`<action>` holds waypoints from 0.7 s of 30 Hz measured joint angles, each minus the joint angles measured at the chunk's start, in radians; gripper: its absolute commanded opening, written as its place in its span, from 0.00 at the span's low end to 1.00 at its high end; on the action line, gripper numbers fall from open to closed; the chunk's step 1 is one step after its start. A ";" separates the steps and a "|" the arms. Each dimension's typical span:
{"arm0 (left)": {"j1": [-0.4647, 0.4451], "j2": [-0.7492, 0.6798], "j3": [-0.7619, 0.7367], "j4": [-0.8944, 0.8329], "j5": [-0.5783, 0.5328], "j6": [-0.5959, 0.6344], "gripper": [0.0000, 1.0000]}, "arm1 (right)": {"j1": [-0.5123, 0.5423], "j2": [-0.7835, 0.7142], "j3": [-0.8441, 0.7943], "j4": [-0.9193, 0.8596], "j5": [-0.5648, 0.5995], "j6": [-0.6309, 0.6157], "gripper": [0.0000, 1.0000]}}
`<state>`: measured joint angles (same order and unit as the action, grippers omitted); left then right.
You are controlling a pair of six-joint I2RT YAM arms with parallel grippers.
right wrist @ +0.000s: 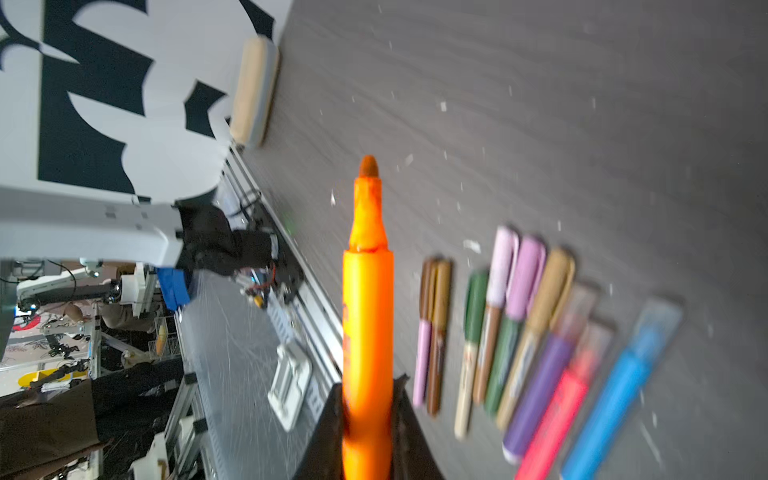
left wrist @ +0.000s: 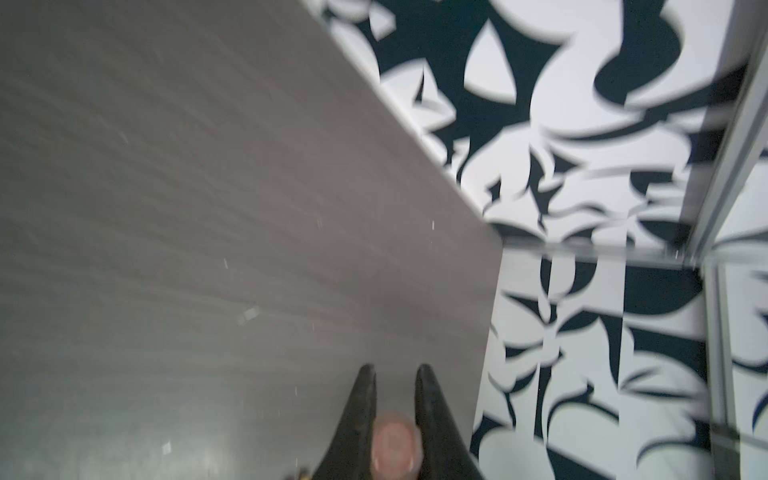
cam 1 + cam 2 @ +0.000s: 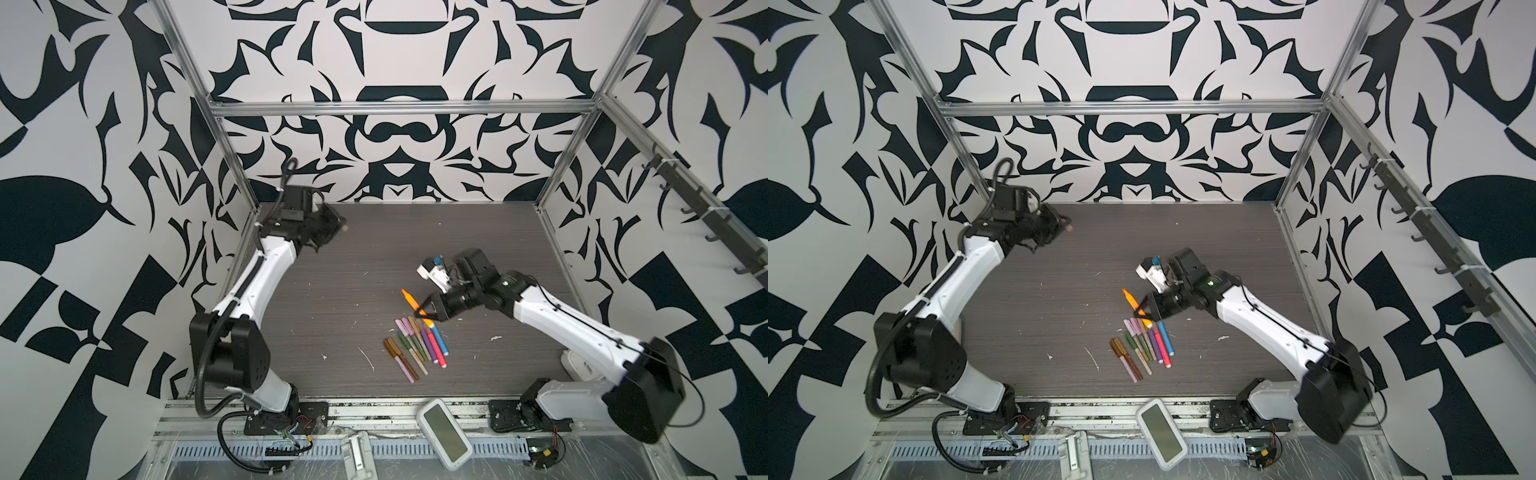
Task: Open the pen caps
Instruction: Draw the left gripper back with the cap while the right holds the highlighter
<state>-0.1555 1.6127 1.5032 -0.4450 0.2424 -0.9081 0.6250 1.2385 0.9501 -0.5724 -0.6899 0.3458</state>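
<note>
Right wrist view, my right gripper closed tight on uncapped orange pen, capped pens in row on table near it, my left gripper pinching pale pink cap near far left corner.

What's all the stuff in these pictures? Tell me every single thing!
orange pen: one, orange, cap off, held above the table beside the row
cap: one, see-through pink, held over the table's back left
pens: about nine, capped; brown, pink, green, tan, purple, red, blue; lying side by side, front middle of the table
device: one, white with a grey screen, on the front rail
block: one, tan, at the table's edge by a wall
scraps: many, white, scattered on the table
table: one, dark grey
left gripper: black, shut on the cap
right gripper: black, shut on the orange pen
</note>
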 measured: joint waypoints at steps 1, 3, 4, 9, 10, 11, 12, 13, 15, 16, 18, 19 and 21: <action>0.003 0.016 0.025 -0.002 -0.016 0.016 0.00 | 0.000 -0.026 -0.014 -0.024 0.005 0.004 0.00; -0.034 0.027 0.040 -0.013 -0.039 0.045 0.00 | -0.005 -0.043 -0.017 -0.037 0.017 0.011 0.00; -0.066 0.031 0.042 -0.027 -0.049 0.058 0.00 | -0.009 -0.045 -0.017 -0.037 0.028 0.016 0.00; -0.221 0.137 0.099 -0.166 -0.084 0.117 0.00 | -0.039 -0.042 -0.017 -0.045 0.121 0.029 0.00; -0.248 0.190 0.130 -0.208 -0.093 0.129 0.00 | -0.047 -0.042 -0.016 -0.053 0.150 0.029 0.00; -0.268 0.242 0.157 -0.247 -0.106 0.142 0.00 | -0.055 -0.042 -0.016 -0.062 0.185 0.030 0.00; -0.283 0.286 0.180 -0.278 -0.118 0.150 0.00 | -0.062 -0.042 -0.016 -0.070 0.220 0.030 0.00; -0.304 0.344 0.211 -0.321 -0.133 0.158 0.00 | -0.069 -0.042 -0.015 -0.079 0.262 0.032 0.00; -0.339 0.451 0.277 -0.397 -0.162 0.169 0.00 | -0.088 -0.042 -0.015 -0.098 0.348 0.045 0.00; -0.353 0.507 0.322 -0.441 -0.176 0.170 0.00 | -0.101 -0.043 -0.015 -0.106 0.380 0.050 0.00; -0.375 0.607 0.418 -0.509 -0.190 0.172 0.00 | -0.131 -0.043 -0.015 -0.119 0.423 0.063 0.00; -0.382 0.649 0.462 -0.530 -0.192 0.173 0.00 | -0.146 -0.042 -0.014 -0.124 0.441 0.069 0.00; -0.396 0.713 0.525 -0.565 -0.189 0.172 0.00 | -0.170 -0.042 -0.014 -0.130 0.465 0.077 0.00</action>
<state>-0.5510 2.3260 2.0285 -1.0100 0.0536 -0.7357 0.4549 1.1961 0.9356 -0.7029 -0.2253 0.4232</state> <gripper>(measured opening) 0.161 0.174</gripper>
